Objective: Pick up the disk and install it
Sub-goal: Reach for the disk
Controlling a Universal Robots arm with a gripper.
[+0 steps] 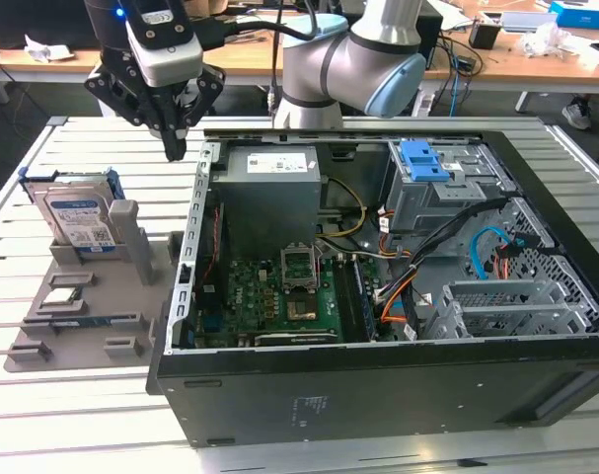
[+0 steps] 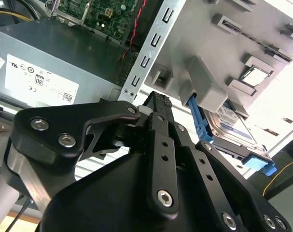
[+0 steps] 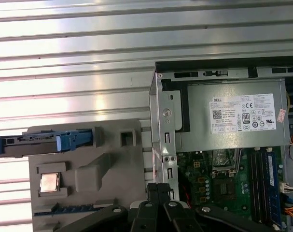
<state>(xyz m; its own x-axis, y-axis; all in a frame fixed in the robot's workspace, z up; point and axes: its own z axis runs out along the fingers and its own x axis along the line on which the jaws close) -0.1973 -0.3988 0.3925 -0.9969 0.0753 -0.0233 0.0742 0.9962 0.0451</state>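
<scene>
Hovering hand (image 1: 174, 150) narrow, empty | near case edge (image 1: 202, 188) | disk (image 1: 79, 219) apart, upright

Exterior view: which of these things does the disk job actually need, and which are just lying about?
For the job:
silver rectangular hard disk in its blue plastic frame, standing in the grey plastic holder; black gripper, holding nothing; open black computer case.

Just lying about:
small square chip; bare blue plastic bracket inside the case; grey metal power supply box.
</scene>
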